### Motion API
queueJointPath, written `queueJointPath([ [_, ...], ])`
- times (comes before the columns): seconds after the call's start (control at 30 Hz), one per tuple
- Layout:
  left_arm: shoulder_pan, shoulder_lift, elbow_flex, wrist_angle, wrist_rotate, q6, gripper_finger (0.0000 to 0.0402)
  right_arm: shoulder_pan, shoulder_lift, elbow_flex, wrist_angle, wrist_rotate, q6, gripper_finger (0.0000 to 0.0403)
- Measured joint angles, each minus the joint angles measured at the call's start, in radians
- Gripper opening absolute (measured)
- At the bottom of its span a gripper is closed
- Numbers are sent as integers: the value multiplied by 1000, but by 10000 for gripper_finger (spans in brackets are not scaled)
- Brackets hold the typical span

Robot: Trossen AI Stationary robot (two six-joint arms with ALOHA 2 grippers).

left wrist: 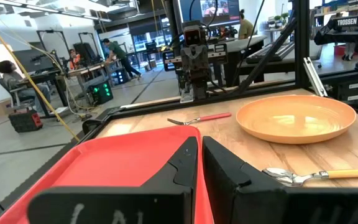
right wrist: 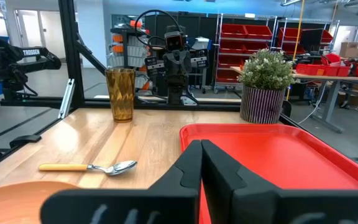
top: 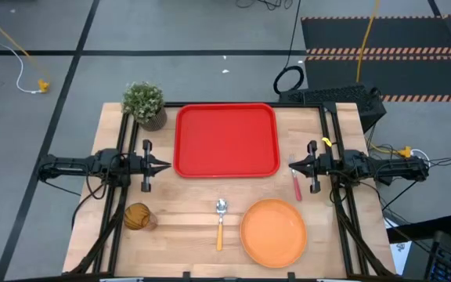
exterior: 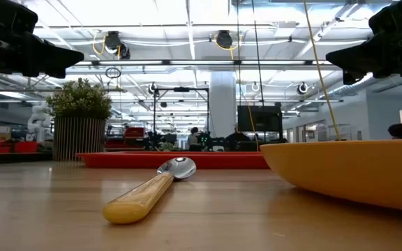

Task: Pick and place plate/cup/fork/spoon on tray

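The red tray [top: 226, 141] lies at the table's far middle. The orange plate [top: 273, 231] lies on the table at the near right. The spoon [top: 220, 222] lies left of the plate, its bowl pointing toward the tray. The fork [top: 295, 185] lies by the tray's right edge, under my right gripper. The amber cup [top: 137, 216] stands upright at the near left. My left gripper [top: 166, 165] is shut and empty at the tray's left edge. My right gripper [top: 292, 164] is shut and empty at the tray's right edge.
A potted green plant [top: 145, 104] stands at the table's far left corner, beside the tray. Bare wood shows between the cup and the spoon and along the near edge. Black frame rails run down both sides of the table.
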Motion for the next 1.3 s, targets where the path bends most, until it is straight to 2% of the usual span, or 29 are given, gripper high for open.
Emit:
queueJointPath([
  [1.3,0,0,0,0,0,0,28,0,2,0,22,0,-8,0],
])
